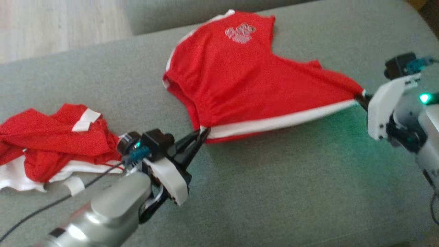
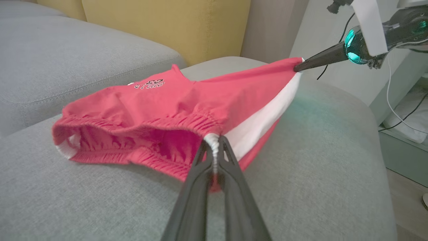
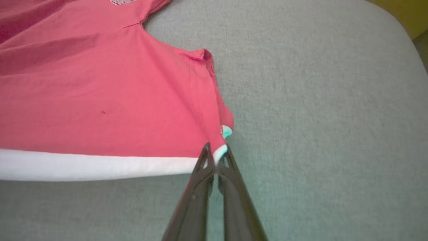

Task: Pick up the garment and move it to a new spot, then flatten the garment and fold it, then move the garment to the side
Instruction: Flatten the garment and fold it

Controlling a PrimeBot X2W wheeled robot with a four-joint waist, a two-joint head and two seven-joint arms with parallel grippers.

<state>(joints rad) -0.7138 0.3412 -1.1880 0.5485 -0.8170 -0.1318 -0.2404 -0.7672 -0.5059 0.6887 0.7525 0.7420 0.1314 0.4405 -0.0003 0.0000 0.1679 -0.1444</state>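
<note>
The garment [image 1: 240, 82] is a pair of red shorts with white side stripes and a pale logo, lying on the grey sofa seat and stretched between both grippers. My left gripper [image 1: 202, 132] is shut on the waistband corner at the white stripe, seen close up in the left wrist view as garment [image 2: 174, 110] pinched by the left gripper [image 2: 214, 142]. My right gripper [image 1: 360, 96] is shut on the leg-hem corner of the same stripe, shown as the right gripper [image 3: 216, 150] gripping the garment [image 3: 100, 100]. The edge between them is lifted slightly and pulled taut.
A second red and white garment [image 1: 51, 144] lies crumpled at the left of the seat. The grey sofa cushion [image 1: 291, 192] spreads in front and to the right. A yellow back cushion [image 2: 167, 23] and the right arm [image 2: 361, 43] appear in the left wrist view.
</note>
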